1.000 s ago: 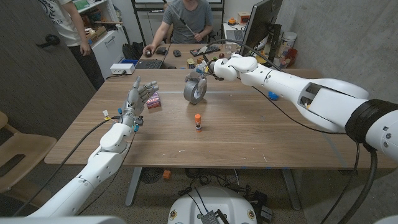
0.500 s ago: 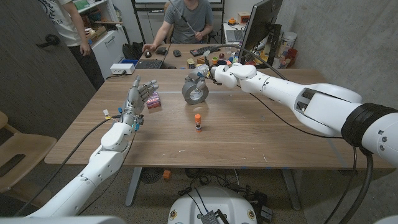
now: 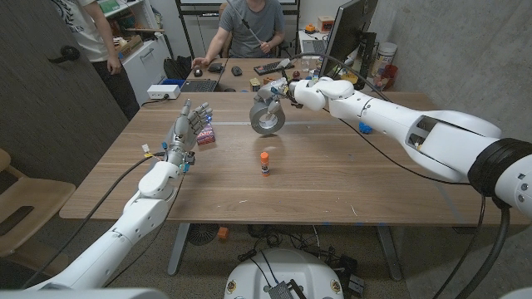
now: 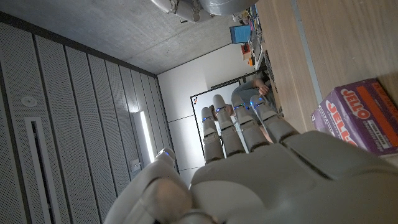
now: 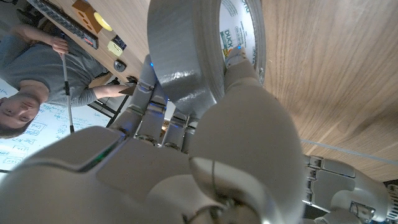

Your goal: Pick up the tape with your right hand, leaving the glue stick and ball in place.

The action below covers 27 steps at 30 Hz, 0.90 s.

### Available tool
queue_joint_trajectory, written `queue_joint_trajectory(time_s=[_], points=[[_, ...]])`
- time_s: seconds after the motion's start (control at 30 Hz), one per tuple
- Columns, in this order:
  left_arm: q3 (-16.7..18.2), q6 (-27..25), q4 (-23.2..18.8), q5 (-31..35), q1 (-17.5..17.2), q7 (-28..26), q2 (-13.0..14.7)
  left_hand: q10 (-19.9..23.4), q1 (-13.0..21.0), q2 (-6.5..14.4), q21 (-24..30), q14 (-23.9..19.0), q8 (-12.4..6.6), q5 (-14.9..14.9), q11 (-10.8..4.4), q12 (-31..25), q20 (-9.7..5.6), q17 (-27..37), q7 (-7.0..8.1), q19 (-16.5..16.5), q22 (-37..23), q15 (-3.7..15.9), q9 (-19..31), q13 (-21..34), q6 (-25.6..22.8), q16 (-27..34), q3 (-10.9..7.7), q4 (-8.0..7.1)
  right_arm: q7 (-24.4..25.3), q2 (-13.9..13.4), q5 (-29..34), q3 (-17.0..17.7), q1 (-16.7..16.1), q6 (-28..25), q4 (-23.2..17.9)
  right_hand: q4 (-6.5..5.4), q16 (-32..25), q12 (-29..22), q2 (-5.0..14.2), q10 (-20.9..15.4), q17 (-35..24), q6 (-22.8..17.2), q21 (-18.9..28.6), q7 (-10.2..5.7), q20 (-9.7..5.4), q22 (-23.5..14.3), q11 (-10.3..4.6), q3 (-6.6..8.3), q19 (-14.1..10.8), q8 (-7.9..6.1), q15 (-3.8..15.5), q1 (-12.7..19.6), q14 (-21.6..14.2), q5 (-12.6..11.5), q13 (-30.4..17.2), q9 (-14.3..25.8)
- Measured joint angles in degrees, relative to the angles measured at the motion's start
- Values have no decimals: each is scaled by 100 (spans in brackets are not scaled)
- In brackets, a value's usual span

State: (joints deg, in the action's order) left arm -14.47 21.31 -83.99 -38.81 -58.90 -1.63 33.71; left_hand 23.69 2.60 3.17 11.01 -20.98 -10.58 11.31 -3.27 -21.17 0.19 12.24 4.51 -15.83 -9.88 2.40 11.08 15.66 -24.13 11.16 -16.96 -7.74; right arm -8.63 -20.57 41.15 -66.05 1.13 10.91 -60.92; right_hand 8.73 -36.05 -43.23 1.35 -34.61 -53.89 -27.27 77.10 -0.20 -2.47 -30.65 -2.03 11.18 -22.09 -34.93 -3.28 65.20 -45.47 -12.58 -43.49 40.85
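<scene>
The right hand (image 3: 293,90) grips the grey roll of duct tape (image 3: 268,117), fingers wrapped over the outer band w/ one tucked inside the white printed core (image 5: 239,31); the roll looks clear of the wooden table (image 3: 332,178), hanging above its far middle, tilted on edge. Judged step: the lift itself, i.e. pickup is mostly done. The small orange-capped glue stick (image 3: 264,163) stands upright nearer the robot, well apart from the tape. A small blue ball can be made out at the table's right, partly hidden by the right arm.

The left hand (image 3: 184,133) holds nothing, fingers apart & reaching up, just beside the purple Jell-O box (image 3: 204,134) at the table's left.

Next move probably calls for a steady hold & enough height, keeping the arm's path away from the glue stick. Risk: roll slipping off the fingers if the grip loosens.
</scene>
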Motion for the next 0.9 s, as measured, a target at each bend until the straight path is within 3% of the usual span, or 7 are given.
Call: queue_joint_trajectory(time_s=[0.2, 0.23, 0.43, 0.67, 0.7, 0.9], points=[[-66, -9, 48, -3, 71, 71, -9, 0, 0, 0, 0, 9, -24, 0, 0, 21, 0, 0, -33, 0, 0, 8, 27, 0, -33, 0, 0, 0, -354, -247, 78, 195, 17, -229, -542, -25, -8, 21, -14, -33, 53, -12, 19, 12, 6, 63, 28, -25, -88, -34, -2, 14, -45, 51, 70, -51], [-83, -17, 62, -1, 89, 106, -9, 0, 0, 0, 0, 8, -42, 0, 0, 21, 0, 1, -33, 0, 0, 9, 27, 0, -33, 0, 0, 0, -461, -381, 112, 310, 64, -287, -824, -25, -9, 44, -23, -64, 59, -40, 32, 41, 10, 66, 18, -25, -112, -44, -8, 23, -52, 69, 79, -63], [-140, -37, 108, 22, 152, 187, -11, 0, 0, 0, 0, 8, -45, 0, 0, 21, 0, -4, -63, 0, 0, 8, 27, 0, -64, 0, 0, 0, -966, -640, 250, 583, 243, -459, -1449, -25, -10, 65, -52, -73, 119, -41, 33, 41, 50, 135, 11, -25, -154, -56, -18, 52, -101, 101, 130, -79], [-210, -37, 159, 26, 225, 195, -11, 1, 0, 1, 0, 8, -68, 0, 0, 21, 0, -26, -63, 0, 0, 8, 26, 1, -64, 0, 0, 0, -1492, -665, 345, 616, 266, -582, -1504, -48, -10, 88, -68, -75, 166, -41, 32, 41, 52, 200, 10, -48, -259, -56, -16, 67, -105, 137, 165, -109], [-220, -43, 164, 61, 236, 270, -11, 1, 0, 1, 0, 8, -68, 0, 0, 21, 0, -26, -65, 0, 0, 9, 26, 0, -62, 0, 0, 0, -1571, -846, 346, 999, 548, -598, -2046, -48, -10, 88, -68, -75, 167, -42, 32, 42, 51, 214, 10, -48, -257, -56, -1, 67, -123, 138, 176, -109], [-259, -96, 165, 61, 274, 299, -12, 1, 0, 1, 0, 8, -67, 0, 0, 43, 23, -26, -81, 23, 0, 9, 26, 1, 61, 1, 0, 0, -1886, -887, 353, 1228, 743, -708, -2279, -72, -10, 109, -76, -154, 218, -123, 32, 123, 43, 271, -9, -72, -327, -55, -21, 75, -186, 159, 217, -137]])
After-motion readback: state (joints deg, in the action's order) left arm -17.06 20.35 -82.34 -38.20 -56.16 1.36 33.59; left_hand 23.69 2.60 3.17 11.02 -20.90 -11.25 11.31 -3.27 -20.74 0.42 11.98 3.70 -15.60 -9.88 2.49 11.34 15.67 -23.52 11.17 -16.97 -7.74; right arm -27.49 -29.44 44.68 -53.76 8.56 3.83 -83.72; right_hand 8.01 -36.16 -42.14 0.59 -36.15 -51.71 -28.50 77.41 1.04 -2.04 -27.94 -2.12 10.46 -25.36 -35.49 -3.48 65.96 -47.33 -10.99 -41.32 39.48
